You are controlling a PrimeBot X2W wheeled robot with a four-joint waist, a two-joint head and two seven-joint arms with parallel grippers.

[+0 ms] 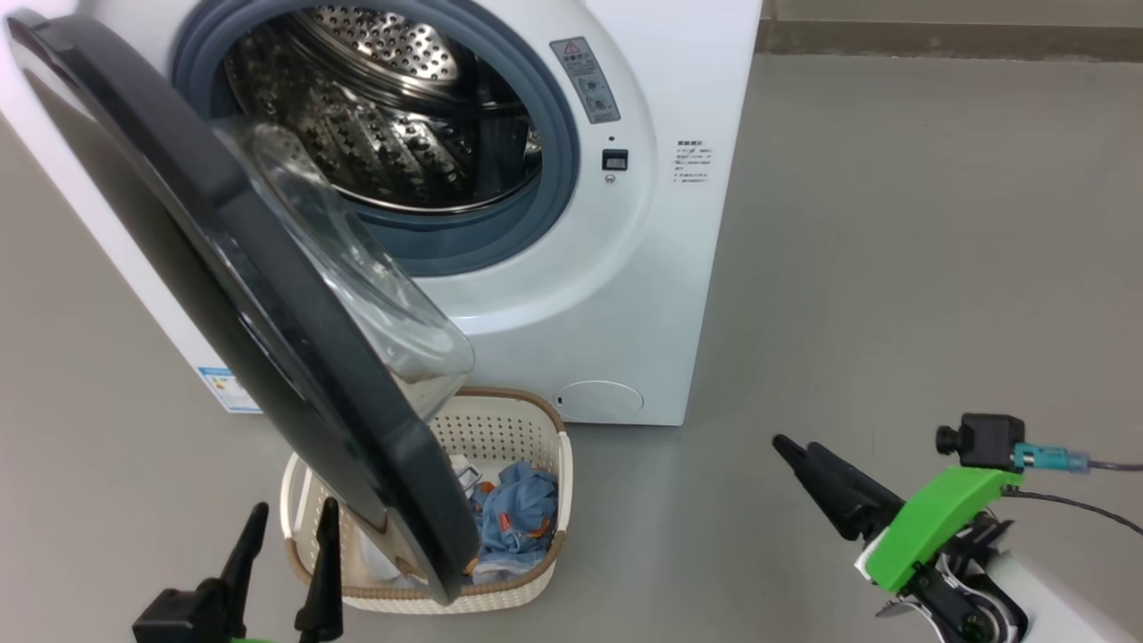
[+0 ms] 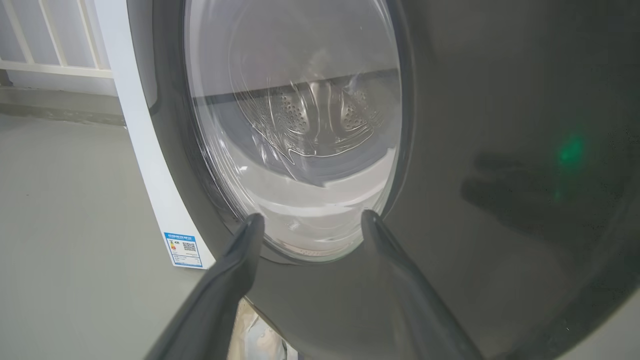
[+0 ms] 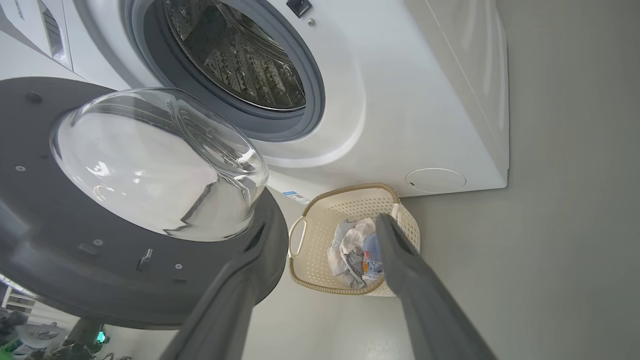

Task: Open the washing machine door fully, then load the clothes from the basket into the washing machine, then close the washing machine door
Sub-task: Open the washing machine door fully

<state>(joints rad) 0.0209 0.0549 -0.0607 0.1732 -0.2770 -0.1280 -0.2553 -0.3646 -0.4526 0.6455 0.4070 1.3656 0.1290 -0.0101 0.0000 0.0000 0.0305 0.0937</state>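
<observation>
The white washing machine [image 1: 580, 295] stands ahead with its steel drum [image 1: 384, 116] exposed. The washing machine door [image 1: 268, 295] is swung out toward me, part open, and hangs over the left half of the cream basket [image 1: 500, 429]. In the basket lie the clothes [image 1: 522, 513], denim-blue on top with white beside it. My left gripper [image 1: 293, 522] is open just left of the door's lower edge, facing the door's glossy outer face [image 2: 475, 150]. My right gripper [image 1: 797, 446] is open over the floor, right of the basket [image 3: 310, 260], pointing at the clothes [image 3: 350, 250].
Bare grey floor [image 1: 893, 268] spreads to the right of the machine. A blue label sticker [image 2: 184, 248] marks the machine's lower left corner. A white railing [image 2: 50, 65] stands beyond the machine's left side. The door's glass bowl [image 3: 150, 160] bulges toward the drum.
</observation>
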